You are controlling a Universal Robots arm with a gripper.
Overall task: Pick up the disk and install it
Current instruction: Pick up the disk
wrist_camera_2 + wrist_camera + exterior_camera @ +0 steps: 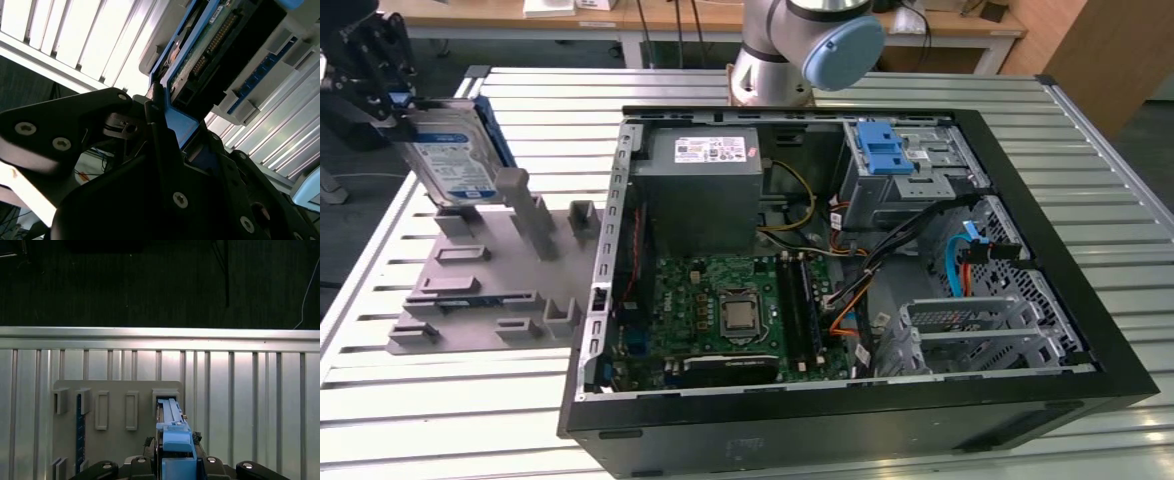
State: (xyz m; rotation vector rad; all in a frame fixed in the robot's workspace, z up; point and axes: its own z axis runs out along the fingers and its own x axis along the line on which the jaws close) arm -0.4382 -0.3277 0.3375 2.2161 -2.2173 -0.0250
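Black-fingered, pinching the disk (454,165) by its top edge (blue frame (175,442) squeezed between the 2 fingers (156,127)), holding it upright at the grey holder block (480,290).

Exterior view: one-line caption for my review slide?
Gripper clasps the upright disk at the grey holder, on the exterior view's left of the open computer case.
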